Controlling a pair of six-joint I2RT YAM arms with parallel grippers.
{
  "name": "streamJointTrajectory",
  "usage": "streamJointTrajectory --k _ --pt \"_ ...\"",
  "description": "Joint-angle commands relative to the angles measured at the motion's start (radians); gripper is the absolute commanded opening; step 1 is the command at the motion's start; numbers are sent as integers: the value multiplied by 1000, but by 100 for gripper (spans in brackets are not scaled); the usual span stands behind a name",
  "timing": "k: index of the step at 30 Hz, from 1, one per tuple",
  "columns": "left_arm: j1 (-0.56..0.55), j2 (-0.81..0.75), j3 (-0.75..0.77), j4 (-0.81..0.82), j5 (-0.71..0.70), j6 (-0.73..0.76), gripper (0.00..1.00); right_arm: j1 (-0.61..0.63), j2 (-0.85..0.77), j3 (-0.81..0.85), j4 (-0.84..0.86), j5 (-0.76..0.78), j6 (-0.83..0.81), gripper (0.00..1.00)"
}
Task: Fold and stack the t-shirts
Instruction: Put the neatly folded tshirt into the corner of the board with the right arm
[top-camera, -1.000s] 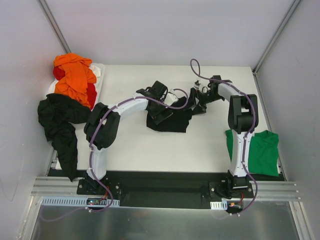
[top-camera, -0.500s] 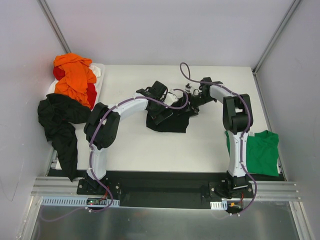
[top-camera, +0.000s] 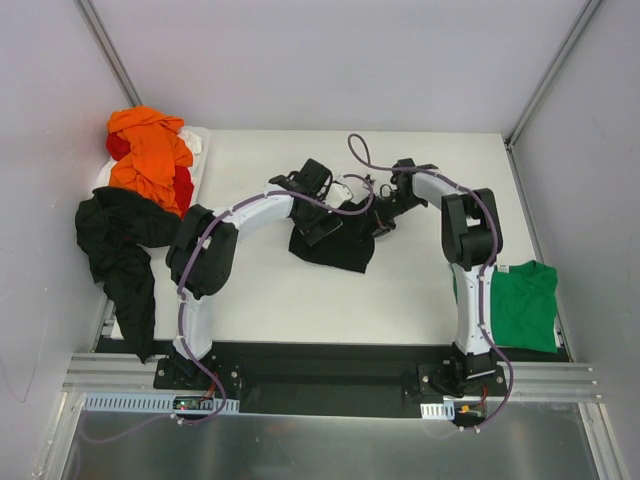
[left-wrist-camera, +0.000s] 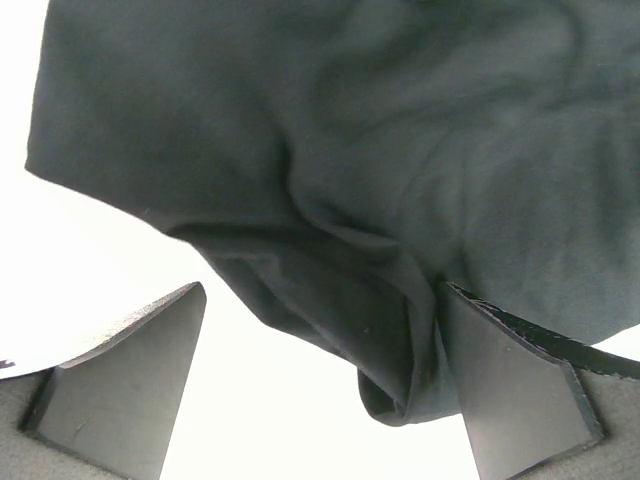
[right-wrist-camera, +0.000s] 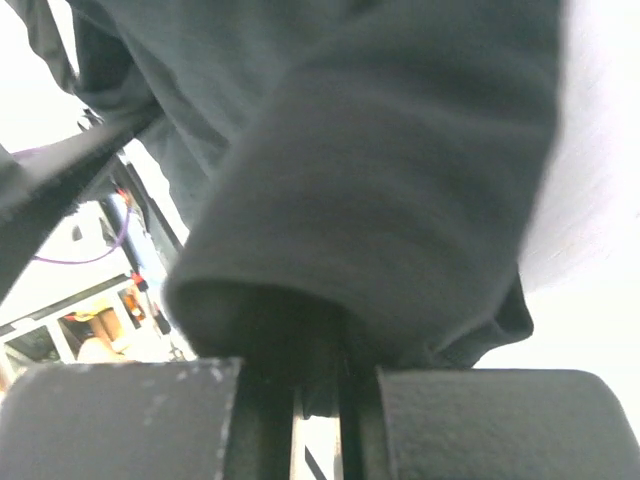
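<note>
fingers (right-wrist-camera: 480, 420) of the right gripper (right-wrist-camera: 315, 385) pinch a fold of the black t-shirt (top-camera: 335, 250); left gripper (left-wrist-camera: 322, 300) fingers (left-wrist-camera: 120, 390) stand spread above it. shirt lies crumpled at the centre of the table (top-camera: 280, 300).

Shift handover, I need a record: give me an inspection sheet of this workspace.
Surface: white table, no damage seen.
Job's things: black shirt crumpled mid-table; green shirt flat near the right edge; orange shirt and red shirt piled far left; second black shirt draped over the left edge.
Clutter: nothing seen.
Grippers: left gripper open over the black shirt; right gripper shut on it.
Cables: purple cable loops above the right wrist.
Surroundings: grey walls.
</note>
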Motion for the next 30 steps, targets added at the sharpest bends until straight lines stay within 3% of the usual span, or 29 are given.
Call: streamJointTrajectory --k 1,13,30 --pt "22 -83 19 -12 -36 27 99 9 -135 -37 -114 89 -88 1" --pt "120 -169 65 -12 -115 64 99 -3 -511 -213 -226 287 -137 1" --pt "143 -252 -36 -14 -115 59 99 -146 -751 -375 -339 470 -221 1"
